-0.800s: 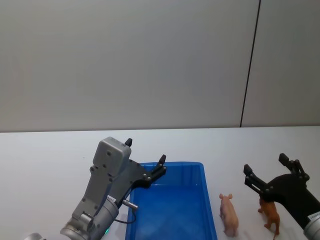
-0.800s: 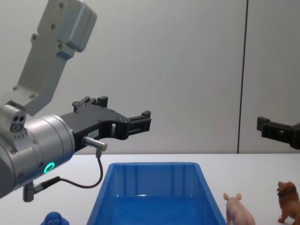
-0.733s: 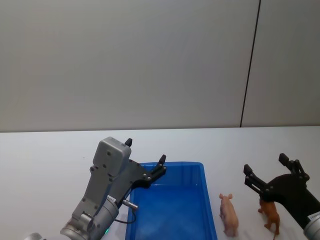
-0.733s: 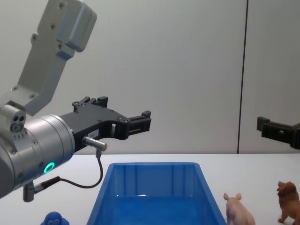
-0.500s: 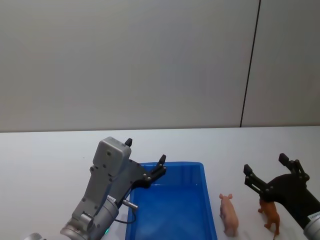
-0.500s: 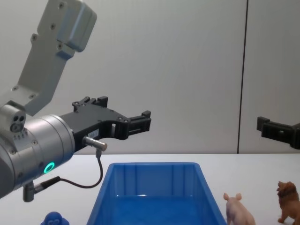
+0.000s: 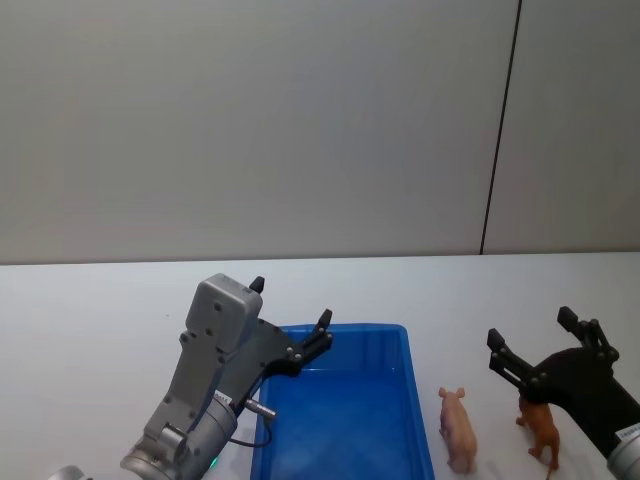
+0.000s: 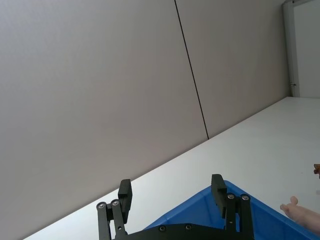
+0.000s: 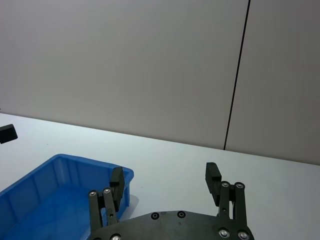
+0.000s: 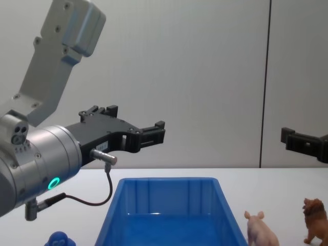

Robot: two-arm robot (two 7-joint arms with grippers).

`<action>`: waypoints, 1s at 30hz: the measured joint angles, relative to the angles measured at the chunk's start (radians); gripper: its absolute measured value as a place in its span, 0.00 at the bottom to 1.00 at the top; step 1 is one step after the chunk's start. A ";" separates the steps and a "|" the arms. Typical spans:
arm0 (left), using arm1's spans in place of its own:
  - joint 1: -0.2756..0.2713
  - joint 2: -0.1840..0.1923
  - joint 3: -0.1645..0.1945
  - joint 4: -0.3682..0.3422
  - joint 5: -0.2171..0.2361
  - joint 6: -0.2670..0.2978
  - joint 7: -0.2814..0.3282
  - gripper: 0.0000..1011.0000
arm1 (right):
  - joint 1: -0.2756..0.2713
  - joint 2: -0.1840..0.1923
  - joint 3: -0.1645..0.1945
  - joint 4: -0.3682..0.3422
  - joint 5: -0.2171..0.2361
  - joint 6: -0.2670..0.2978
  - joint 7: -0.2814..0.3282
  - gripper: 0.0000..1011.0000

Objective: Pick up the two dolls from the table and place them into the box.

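On the white table [image 7: 80,320], the blue box [image 7: 350,328] sits at the centre of the near edge, its long side running away from the robot. Its floor is bare blue plastic.

Item 1, pig [image 7: 459,430]: pale pink, upright on its feet on the table, just beside the box at 3 o'clock of it and not touching the wall. The chest view confirms a gap between the pig [image 10: 261,231] and the box rim [image 10: 169,180].

Item 2, lion [image 7: 541,430]: brown, upright on the table at 3 o'clock of the pig, apart from it. From the chest view the lion [image 10: 315,220] stands a little farther back than the pig.

Left gripper [image 7: 290,302]: held in the air at about 10 o'clock of the box, over its far left corner, fingers pointing toward 1 o'clock. The jaws are spread wide with nothing between them; its own wrist view [image 8: 171,182] shows table and part of the box in the gap, with the pig [image 8: 300,214] off to one side.

Right gripper [image 7: 530,327]: held in the air well above the lion, its tips at about 12 o'clock of it. The jaws are spread and unloaded; its wrist view [image 9: 164,171] shows bare table in the gap and the box [image 9: 60,175] off to one side.

A small blue object [image 10: 59,240] lies at 9 o'clock of the box; what it is cannot be told.
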 joint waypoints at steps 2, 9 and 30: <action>0.000 0.000 0.000 0.000 0.000 0.000 0.000 0.99 | 0.000 0.001 0.001 0.001 0.001 0.000 0.000 0.99; 0.000 0.000 0.000 0.000 0.000 0.000 0.000 0.99 | -0.004 0.021 0.019 0.009 0.023 -0.003 0.022 0.99; 0.000 0.000 0.000 0.000 0.000 0.000 0.000 0.99 | -0.049 0.101 0.063 0.053 0.039 0.070 0.085 0.99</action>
